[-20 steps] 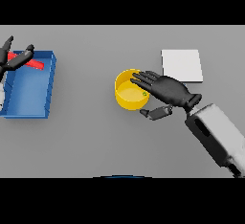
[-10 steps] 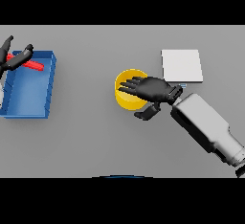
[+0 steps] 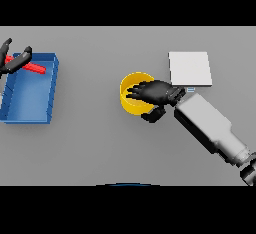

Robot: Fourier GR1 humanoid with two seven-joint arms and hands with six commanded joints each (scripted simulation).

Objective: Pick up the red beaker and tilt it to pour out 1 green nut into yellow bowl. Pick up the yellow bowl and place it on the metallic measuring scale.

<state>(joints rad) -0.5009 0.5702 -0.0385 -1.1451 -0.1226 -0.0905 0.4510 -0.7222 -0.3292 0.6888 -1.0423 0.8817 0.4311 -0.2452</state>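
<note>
Right hand (image 3: 154, 92) moved further over yellow bowl (image 3: 131, 99), fingers curled

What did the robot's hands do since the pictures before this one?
The right hand slid further left over the yellow bowl, fingers now reaching across its opening, thumb outside the near wall. The bowl, the blue bin, the scale, the left hand and the red beaker stayed put.

Right robot hand (image 3: 156, 92) reaches leftward, fingers curled; left robot hand (image 3: 14, 60) spread open.
</note>
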